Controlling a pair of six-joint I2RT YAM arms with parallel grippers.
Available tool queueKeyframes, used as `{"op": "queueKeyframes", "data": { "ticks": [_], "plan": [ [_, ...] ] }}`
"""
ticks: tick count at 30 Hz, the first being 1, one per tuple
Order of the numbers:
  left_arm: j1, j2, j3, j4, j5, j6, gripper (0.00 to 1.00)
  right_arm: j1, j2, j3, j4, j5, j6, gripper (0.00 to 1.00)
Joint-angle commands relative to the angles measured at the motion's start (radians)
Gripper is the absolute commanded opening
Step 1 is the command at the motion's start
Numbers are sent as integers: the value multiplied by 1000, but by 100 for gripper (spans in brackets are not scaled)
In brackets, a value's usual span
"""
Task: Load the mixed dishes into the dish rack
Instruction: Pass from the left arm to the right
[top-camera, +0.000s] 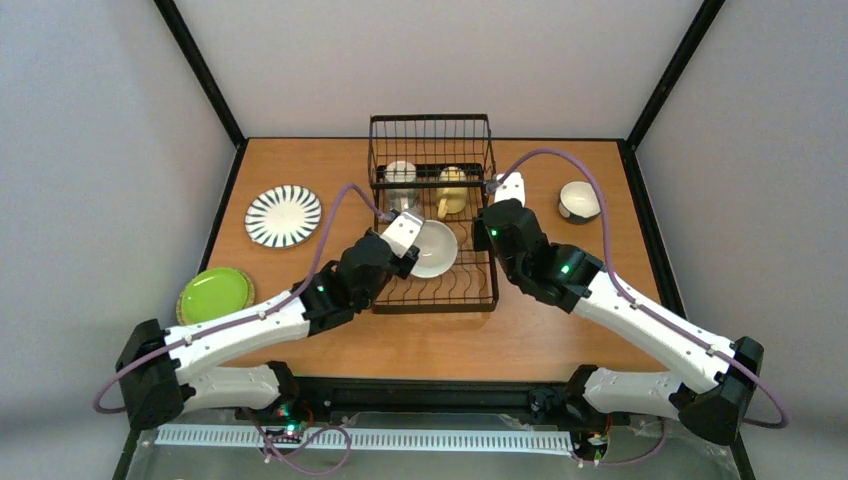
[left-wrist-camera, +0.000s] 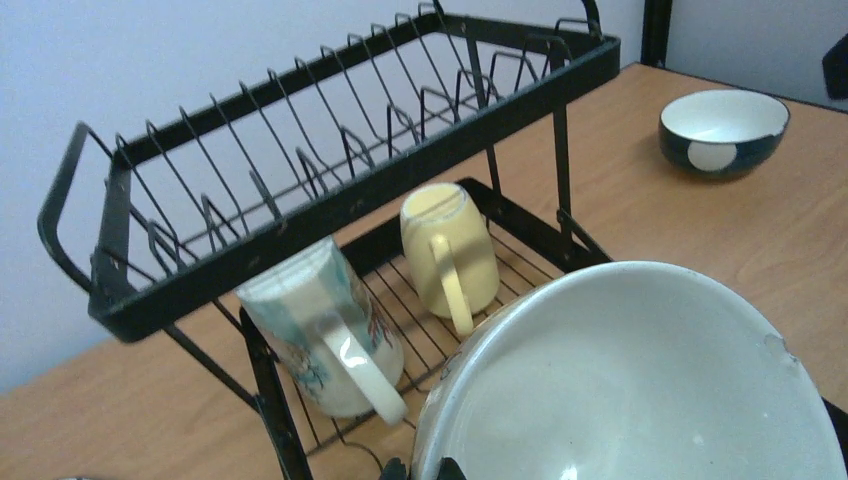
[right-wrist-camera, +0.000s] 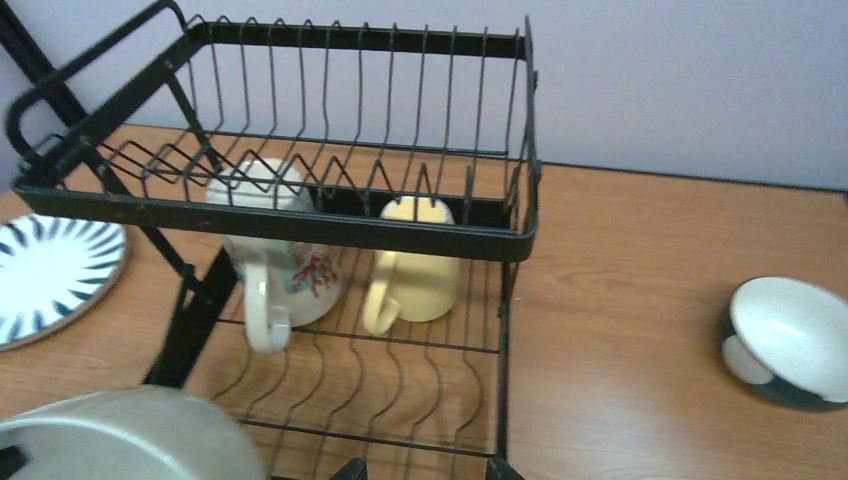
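The black wire dish rack (top-camera: 432, 290) stands mid-table. A cream mug (top-camera: 400, 175) and a yellow mug (top-camera: 452, 190) lie on its lower grid under the raised tier. My left gripper (top-camera: 413, 246) is shut on the rim of the cream bowl (top-camera: 436, 248), which it holds tilted over the rack's plate slots. In the left wrist view the bowl (left-wrist-camera: 640, 380) fills the lower right, with the fingertips (left-wrist-camera: 395, 468) pinching its edge. My right gripper (right-wrist-camera: 422, 470) is open and empty above the rack's front right part. The teal-and-white bowl (top-camera: 579, 200) sits on the table to the rack's right.
A black-and-white striped plate (top-camera: 283, 215) lies at the left of the table. Nearer the front left edge, a lime-green plate (top-camera: 215, 293) rests on a tan plate (top-camera: 182, 303). Black frame posts and grey walls border the table.
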Motion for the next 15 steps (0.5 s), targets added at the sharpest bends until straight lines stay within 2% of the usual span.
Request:
{"op": "queueKeyframes", "data": {
  "ticks": [1,8,15],
  "plan": [
    [3,39,-2,284,-58,125,0,-40,5,-9,54,-167,124,69],
    [3,99,-56,468,-173,232,0,-50,-18,51,8,-283,364,68],
    [3,131,-101,606,-273,294,0,-79,-85,21,45,-385,544,69]
  ]
}}
